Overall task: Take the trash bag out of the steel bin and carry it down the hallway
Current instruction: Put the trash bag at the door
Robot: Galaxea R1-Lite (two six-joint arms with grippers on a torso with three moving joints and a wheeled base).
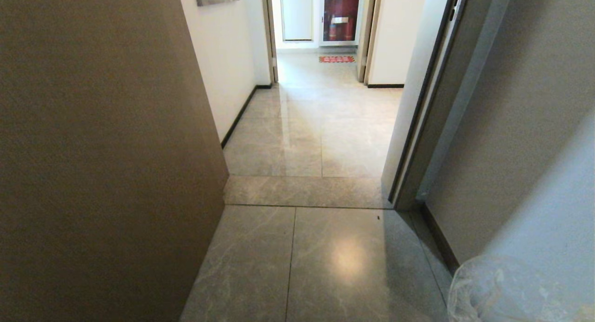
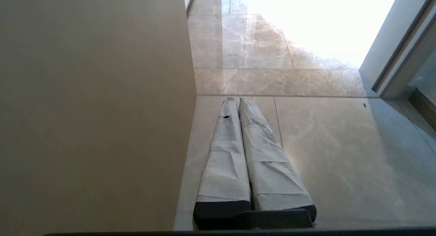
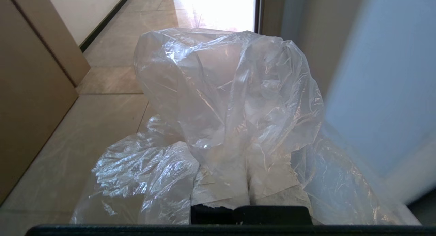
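Had right gripper clamped on trash bag, clear crinkly plastic billowing over wrapped fingers. Bag showed at my lower right in head view, beside grey wall. Left gripper pressed closed, empty, above tiles near brown panel. Hallway lay ahead through doorway, glossy marble-look floor, red cabinet at far end.

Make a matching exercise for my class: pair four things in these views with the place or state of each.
Things:
1. trash bag
2. left claw
3. red floor mat
4. brown panel

Descriptions:
A. far end of the hallway
B. shut and empty
C. clear, draped over the right claw
D. fills the robot's left side

Pairs: 1-C, 2-B, 3-A, 4-D
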